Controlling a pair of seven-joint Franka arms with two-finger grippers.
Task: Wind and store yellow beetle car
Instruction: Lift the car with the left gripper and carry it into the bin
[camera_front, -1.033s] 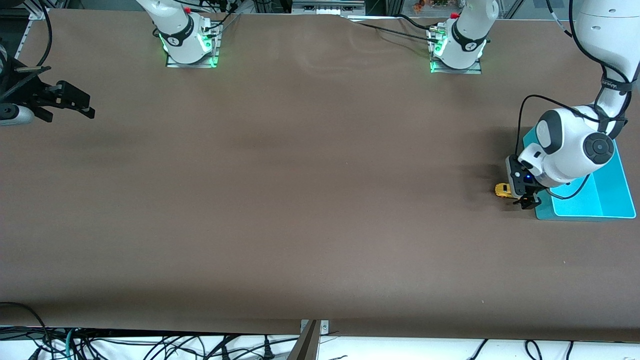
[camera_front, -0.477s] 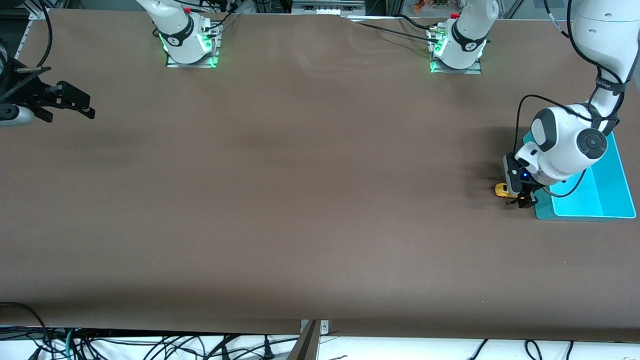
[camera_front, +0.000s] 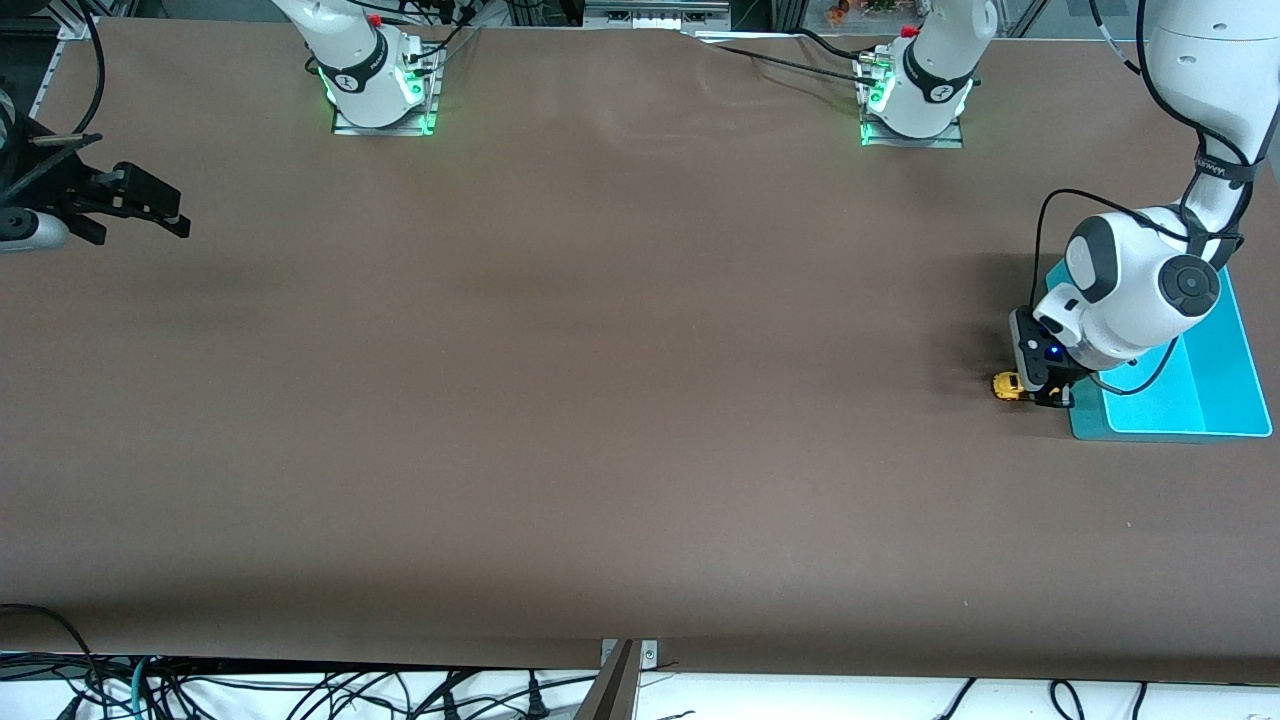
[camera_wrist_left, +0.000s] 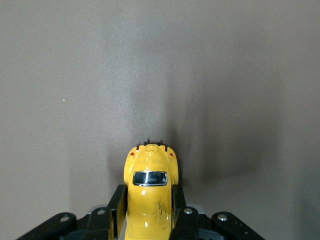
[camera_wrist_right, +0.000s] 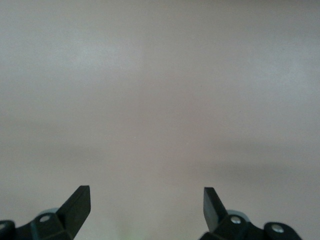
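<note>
Left gripper (camera_front: 1040, 392) clamps the yellow beetle car (camera_front: 1006, 386) across its sides on the table, at the corner of the cyan bin (camera_front: 1215, 400), its length running away from the bin, while the right gripper (camera_front: 150, 205) waits wide open at the right arm's end.

text: none legible | labels: none | numbers: none
</note>
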